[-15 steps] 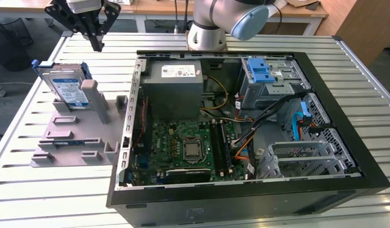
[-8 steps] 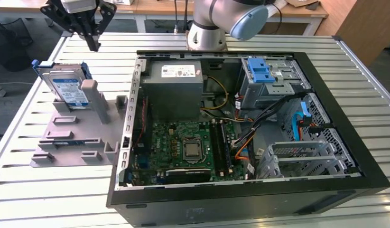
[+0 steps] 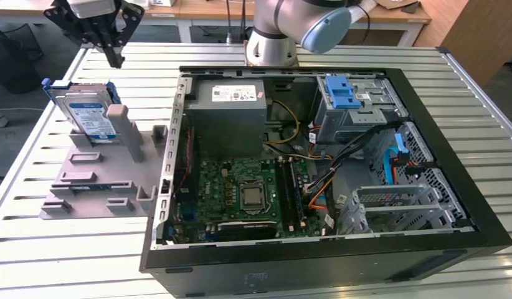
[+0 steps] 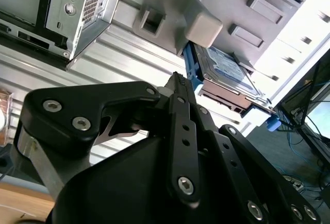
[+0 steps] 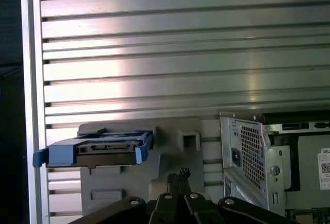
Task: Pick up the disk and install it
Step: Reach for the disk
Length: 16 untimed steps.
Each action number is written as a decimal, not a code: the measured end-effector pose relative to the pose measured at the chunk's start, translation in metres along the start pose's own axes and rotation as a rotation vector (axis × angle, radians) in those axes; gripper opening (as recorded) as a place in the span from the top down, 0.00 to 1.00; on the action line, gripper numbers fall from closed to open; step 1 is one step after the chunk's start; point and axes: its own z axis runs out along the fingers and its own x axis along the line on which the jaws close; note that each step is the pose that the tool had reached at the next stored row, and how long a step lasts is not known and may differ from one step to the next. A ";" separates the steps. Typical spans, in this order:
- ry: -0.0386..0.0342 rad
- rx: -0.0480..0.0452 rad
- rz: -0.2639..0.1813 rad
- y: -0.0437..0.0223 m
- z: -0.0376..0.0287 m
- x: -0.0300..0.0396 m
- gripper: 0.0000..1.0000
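Over the slatted aluminium table (image 3: 40, 249), toward its corner at the exterior view's upper left, hangs the black two-finger gripper (image 3: 116, 60). Its fingertips point down at the slats. In both wrist views the gripper (image 4: 177, 78) (image 5: 180, 174) has its slim fingers pressed together with no gap, and they hold nothing.

The disk (image 3: 88, 116), a flat silver-black hard drive with a white-and-blue label clipped in a blue plastic carrier frame, stands on edge in a slot of a pale grey plastic holder block (image 3: 98, 180). This block lies along the table edge at the exterior view's left. The gripper is above and just beyond the disk, apart from it. The first wrist view shows the disk (image 5: 105, 149) edge-on in the holder; the second wrist view shows its labelled face (image 4: 227, 69).

Beside the holder, on the exterior view's right, lies an open black computer case (image 3: 322, 265). Inside it are a green motherboard (image 3: 239, 193), a grey power-supply box (image 3: 231, 112) and a grey metal drive bay with blue latch (image 3: 349, 99).
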 end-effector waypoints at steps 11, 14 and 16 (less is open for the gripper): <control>0.0000 0.0000 0.000 0.0006 0.0053 0.0115 0.89; 0.0001 0.0001 0.000 0.0005 0.0068 0.0127 0.89; 0.0002 0.0002 0.000 0.0005 0.0070 0.0128 0.89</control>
